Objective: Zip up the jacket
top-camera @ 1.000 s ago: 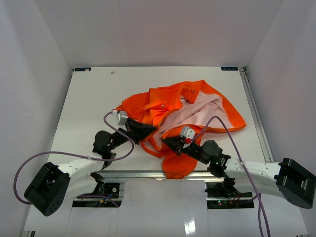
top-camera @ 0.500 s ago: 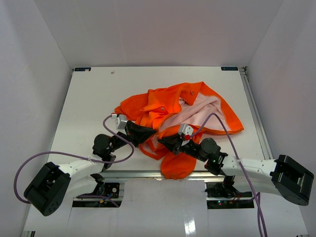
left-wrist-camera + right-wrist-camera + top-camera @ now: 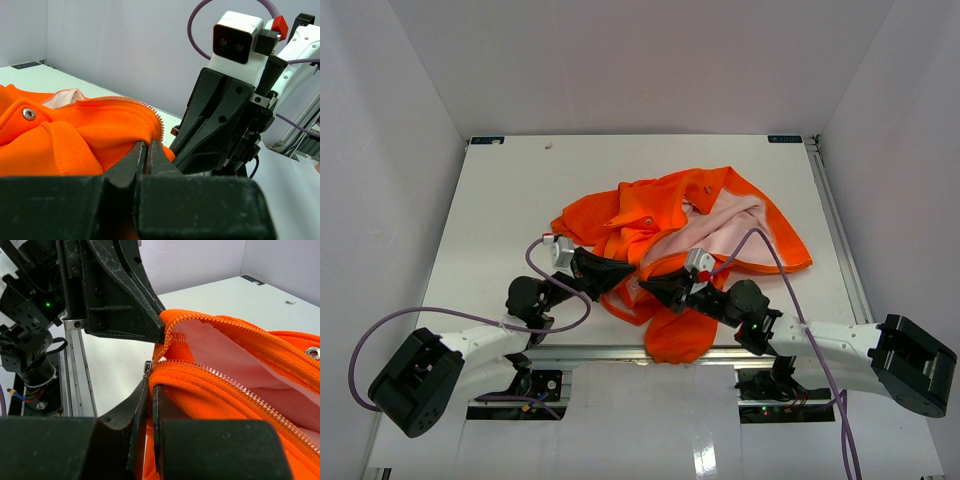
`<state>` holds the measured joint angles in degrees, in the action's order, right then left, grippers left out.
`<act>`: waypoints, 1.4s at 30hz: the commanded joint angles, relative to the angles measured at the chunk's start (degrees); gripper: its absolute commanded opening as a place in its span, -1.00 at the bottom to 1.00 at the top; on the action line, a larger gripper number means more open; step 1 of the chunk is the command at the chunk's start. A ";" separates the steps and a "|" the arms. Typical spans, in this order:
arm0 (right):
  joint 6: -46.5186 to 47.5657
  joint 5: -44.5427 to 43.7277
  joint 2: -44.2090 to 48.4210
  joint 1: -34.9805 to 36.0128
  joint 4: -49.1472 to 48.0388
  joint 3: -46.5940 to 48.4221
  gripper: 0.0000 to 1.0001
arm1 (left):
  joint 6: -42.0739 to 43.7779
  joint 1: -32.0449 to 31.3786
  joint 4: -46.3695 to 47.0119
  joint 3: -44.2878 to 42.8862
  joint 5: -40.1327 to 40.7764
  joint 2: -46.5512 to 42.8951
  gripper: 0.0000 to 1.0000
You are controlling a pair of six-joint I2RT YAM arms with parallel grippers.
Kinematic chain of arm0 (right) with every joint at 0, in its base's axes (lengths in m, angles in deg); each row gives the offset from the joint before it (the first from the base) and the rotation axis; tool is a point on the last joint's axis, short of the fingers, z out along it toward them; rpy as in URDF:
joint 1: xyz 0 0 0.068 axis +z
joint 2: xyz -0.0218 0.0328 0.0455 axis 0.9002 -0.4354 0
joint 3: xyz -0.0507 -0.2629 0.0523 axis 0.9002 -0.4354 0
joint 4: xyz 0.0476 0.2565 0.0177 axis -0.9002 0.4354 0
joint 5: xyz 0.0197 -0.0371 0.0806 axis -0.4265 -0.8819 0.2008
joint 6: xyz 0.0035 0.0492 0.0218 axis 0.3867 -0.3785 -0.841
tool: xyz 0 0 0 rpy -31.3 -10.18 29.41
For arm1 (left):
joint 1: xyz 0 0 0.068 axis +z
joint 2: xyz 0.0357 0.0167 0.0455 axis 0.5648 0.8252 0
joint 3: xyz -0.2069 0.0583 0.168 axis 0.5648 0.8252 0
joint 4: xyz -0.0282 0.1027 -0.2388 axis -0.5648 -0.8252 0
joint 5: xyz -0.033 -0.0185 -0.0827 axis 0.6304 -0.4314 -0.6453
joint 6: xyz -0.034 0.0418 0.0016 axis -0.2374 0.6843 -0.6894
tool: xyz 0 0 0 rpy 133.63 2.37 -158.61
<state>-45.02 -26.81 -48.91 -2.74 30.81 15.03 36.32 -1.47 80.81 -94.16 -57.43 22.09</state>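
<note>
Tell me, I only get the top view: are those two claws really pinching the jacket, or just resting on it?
Observer: Left wrist view: the left gripper is shut on the jacket's orange edge, beside a row of teeth.
Operator: And the right one?
Observer: Right wrist view: the right gripper is shut on the other edge, beside a small metal zip piece.
Operator: Zipped yet?
Observer: No; both rows of teeth are apart, pink lining between.

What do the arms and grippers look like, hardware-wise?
White links, black joints. The left gripper and right gripper have black wedge fingers, each topped by a white camera box. Purple cable loops along each arm. Red tab beside the right's camera.
</note>
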 commanded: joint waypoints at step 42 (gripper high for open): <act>-9.06 -2.39 1.86 -1.33 -10.10 -2.07 -0.85 | 6.26 -2.17 6.66 2.51 1.60 -0.03 -1.00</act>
<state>-52.51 -27.20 -48.60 -3.96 27.45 13.41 41.32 -3.00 83.16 -92.57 -55.51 22.11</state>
